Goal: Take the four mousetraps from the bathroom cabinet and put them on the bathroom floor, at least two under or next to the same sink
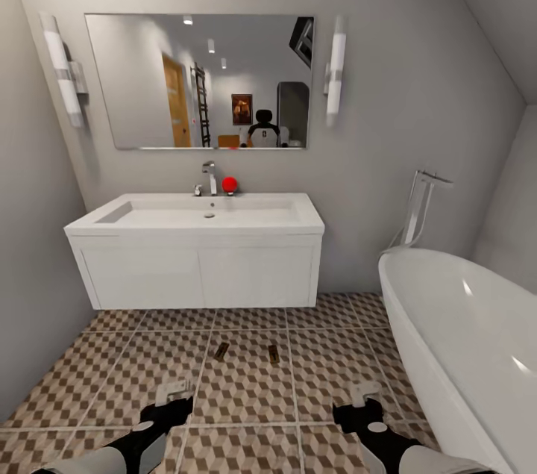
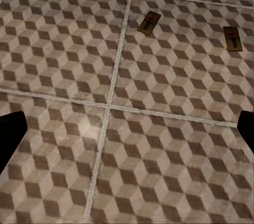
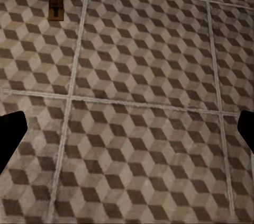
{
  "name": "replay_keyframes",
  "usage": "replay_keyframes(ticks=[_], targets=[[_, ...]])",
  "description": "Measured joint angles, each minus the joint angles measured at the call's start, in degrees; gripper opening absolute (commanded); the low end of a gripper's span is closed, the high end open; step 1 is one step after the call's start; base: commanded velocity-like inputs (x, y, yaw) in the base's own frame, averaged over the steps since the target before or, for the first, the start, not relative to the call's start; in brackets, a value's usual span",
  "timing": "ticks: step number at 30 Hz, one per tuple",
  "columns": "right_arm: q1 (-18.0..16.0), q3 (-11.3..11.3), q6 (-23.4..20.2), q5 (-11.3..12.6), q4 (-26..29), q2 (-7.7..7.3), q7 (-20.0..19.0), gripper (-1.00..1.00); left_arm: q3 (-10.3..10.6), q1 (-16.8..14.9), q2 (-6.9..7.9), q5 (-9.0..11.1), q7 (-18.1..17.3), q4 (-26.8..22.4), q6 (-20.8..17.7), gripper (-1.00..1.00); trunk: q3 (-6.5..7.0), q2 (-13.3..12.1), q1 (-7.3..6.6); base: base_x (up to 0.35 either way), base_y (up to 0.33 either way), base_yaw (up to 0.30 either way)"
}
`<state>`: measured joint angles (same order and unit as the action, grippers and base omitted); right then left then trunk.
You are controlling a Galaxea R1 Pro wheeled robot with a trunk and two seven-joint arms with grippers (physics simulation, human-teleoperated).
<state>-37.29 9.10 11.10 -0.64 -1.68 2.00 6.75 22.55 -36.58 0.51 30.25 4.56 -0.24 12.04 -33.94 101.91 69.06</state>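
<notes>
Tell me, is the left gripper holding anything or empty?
Empty. The left gripper is open, its fingers spread wide, only bare bathroom floor between them.

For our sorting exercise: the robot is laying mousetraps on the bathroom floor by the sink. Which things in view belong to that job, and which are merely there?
Job:
left mousetrap
right mousetrap
bathroom floor
sink

Merely there:
bathtub
mirror
red ball
wall lamps

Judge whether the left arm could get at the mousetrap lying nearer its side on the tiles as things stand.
Probably yes. The left mousetrap lies flat on the bathroom floor, ahead of the open, empty left end effector, with bare tile between them. It sits apart from the other mousetrap and in front of the sink cabinet.
</notes>
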Motion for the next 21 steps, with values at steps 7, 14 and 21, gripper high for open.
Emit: replay_keyframes(ticks=[7, 14, 21], targets=[[1.3, 0.0, -1.3, 0.0, -0.1, -0.50, -0.3, 1.00, 0.0, 1.9, -0.07, 0.0, 0.0, 0.0, -0.1, 1.00, 1.26, -2.8, -1.54, 0.000, 0.000, 0.000], [1.6, 0.0, -4.9, 0.0, -0.1, -0.85, -0.5, 1.00, 0.0, 3.8, -0.07, 0.0, 0.0, 0.0, -0.1, 1.00, 2.52, -5.6, -3.08, 0.000, 0.000, 0.000], [3.0, 0.1, -7.6, 0.0, -0.1, -1.35, -0.4, 1.00, 0.0, 4.8, -0.07, 0.0, 0.0, 0.0, -0.2, 1.00, 3.77, -8.4, -4.61, 0.000, 0.000, 0.000]])
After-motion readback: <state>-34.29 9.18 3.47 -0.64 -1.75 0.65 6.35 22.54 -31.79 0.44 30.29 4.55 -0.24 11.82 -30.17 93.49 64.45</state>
